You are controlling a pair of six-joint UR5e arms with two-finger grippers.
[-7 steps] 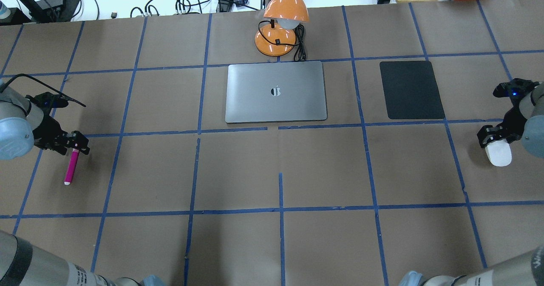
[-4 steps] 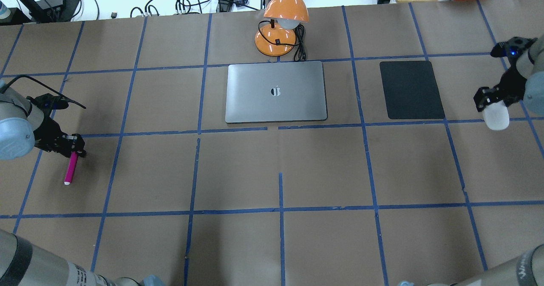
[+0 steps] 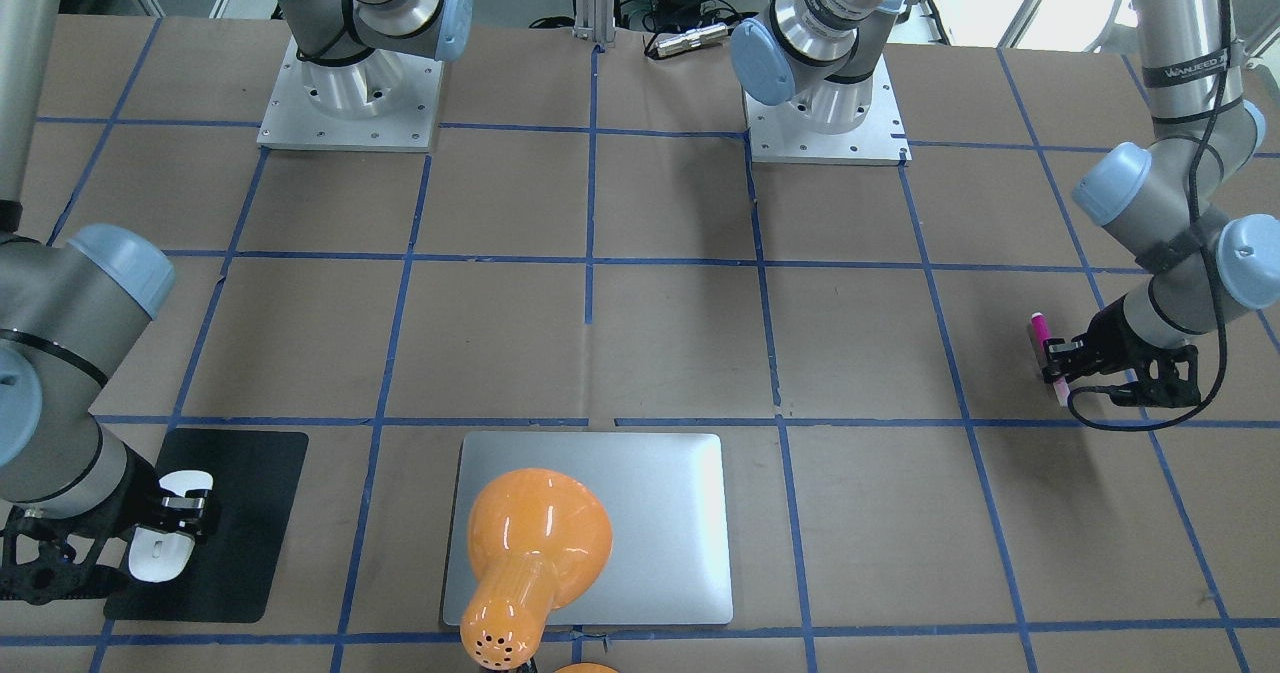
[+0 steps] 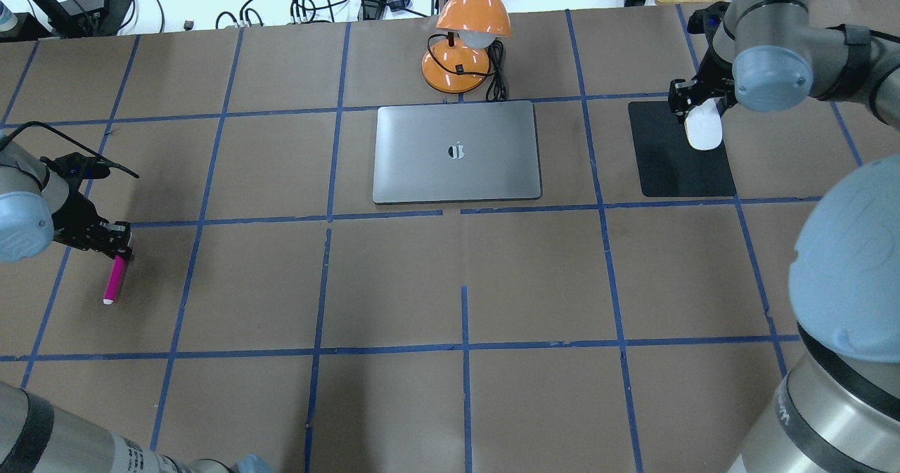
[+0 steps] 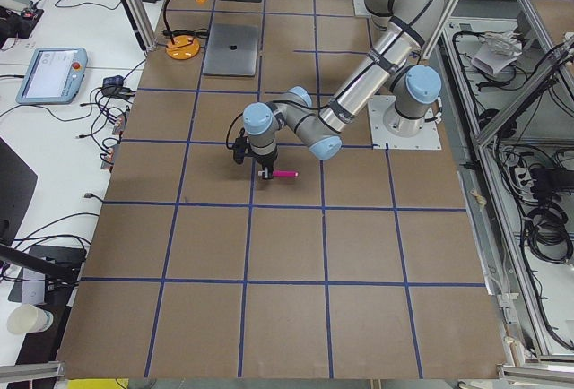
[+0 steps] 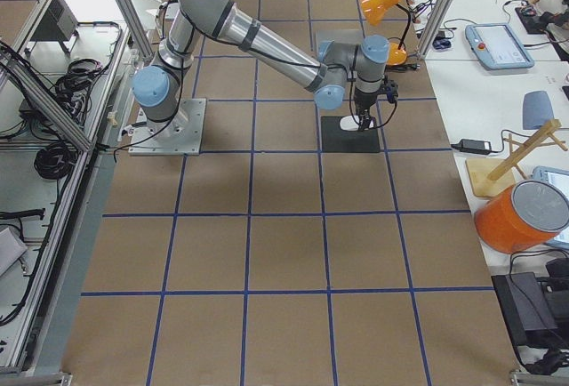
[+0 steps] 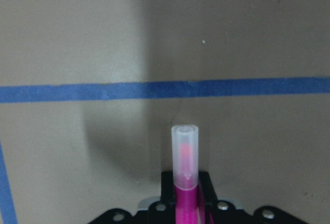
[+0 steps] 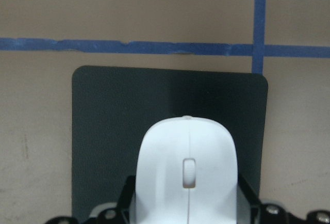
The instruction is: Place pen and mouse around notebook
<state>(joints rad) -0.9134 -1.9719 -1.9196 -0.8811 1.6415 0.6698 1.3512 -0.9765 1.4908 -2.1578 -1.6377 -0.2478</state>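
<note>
The pink pen is at the table's left side, and my left gripper is shut on its upper end. In the left wrist view the pen's pale cap sticks out ahead of the jaws, over brown paper. I cannot tell whether it is off the table. My right gripper is shut on the white mouse and holds it over the far part of the black mat. The mouse is at the lower middle of the right wrist view. The silver notebook lies closed at the table's centre back, apart from both grippers.
An orange desk lamp with a black cord stands just behind the notebook, and from the front its shade covers part of the notebook. Blue tape lines grid the brown table. The right arm's elbow looms at the right.
My right arm has carried the mouse from the table's right edge back and left to above the black mat. My left gripper has closed on the pen's end, and the pen has barely shifted.
</note>
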